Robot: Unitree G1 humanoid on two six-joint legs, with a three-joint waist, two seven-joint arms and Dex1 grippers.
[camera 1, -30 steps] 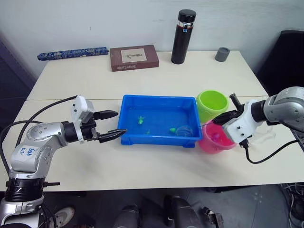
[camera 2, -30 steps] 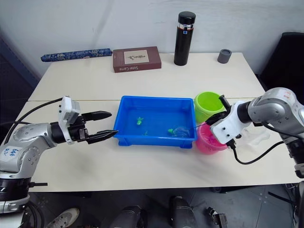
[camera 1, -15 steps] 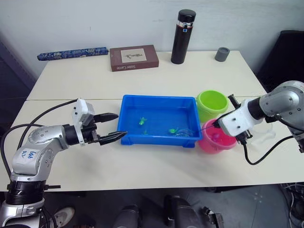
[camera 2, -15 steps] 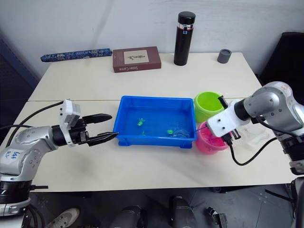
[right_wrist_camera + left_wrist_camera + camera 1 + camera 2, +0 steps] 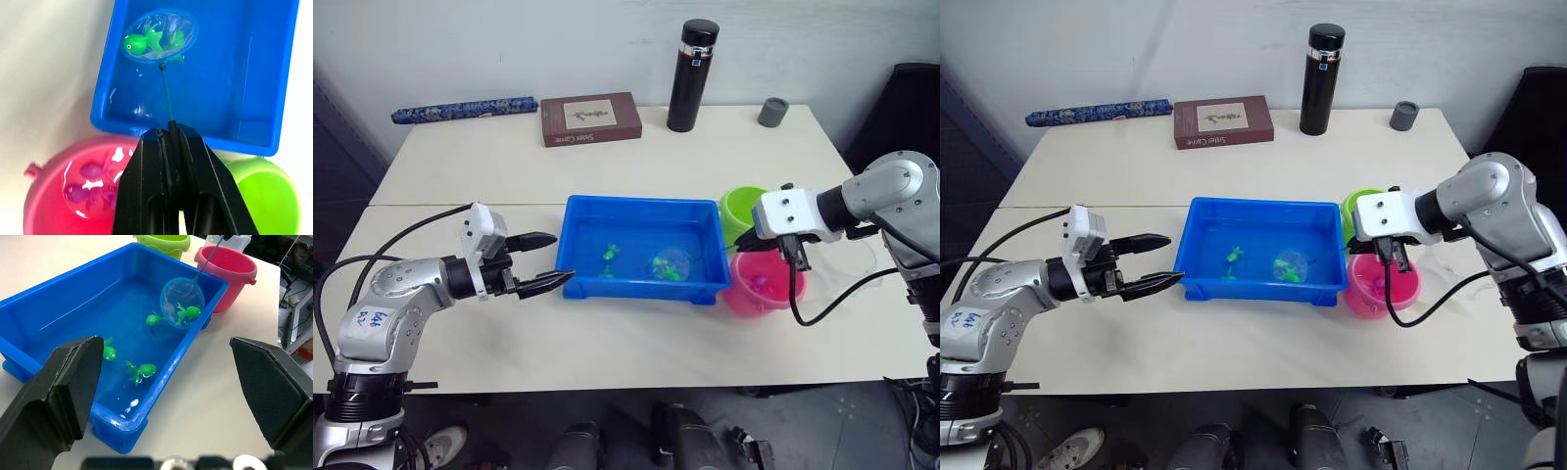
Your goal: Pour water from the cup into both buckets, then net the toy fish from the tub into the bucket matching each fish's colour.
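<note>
Right pincer (image 5: 168, 147): clamped on the thin dark handle of the small round hoop net with the light-blue rim and fine mesh (image 5: 159, 36); it hangs above the two pails, so the handle reaches out ahead of it into the bin.
Net: well ahead of the right pincer, out along its fingers, over the water; a green plastic toy fish (image 5: 139, 42) lies in the mesh, probably just scooped.
Shallow bright-blue rectangular plastic tub (image 5: 576, 279): between the two pincers; it sits central on the pale counter (image 5: 705, 147), likely so either arm can reach it.
Loose fish: three more green ones (image 5: 141, 370) lie in the tub water, nearer the left pincer than the net is.
Small round pink plastic bucket (image 5: 46, 166): directly under the right pincer, to one side; it holds water and several magenta-pink fish (image 5: 90, 171), so the pink sorting looks done.
Small round lime-green plastic bucket (image 5: 266, 188): under the right pincer on the other side, touching the tub's end; close by, so the netted fish needs only a short swing to it.
Left pincer (image 5: 546, 259): fingers apart, empty, poised just outside the tub's near end, seemingly waiting.
Clear plastic measuring cup (image 5: 857, 269): on the counter beyond the right arm, set aside.
</note>
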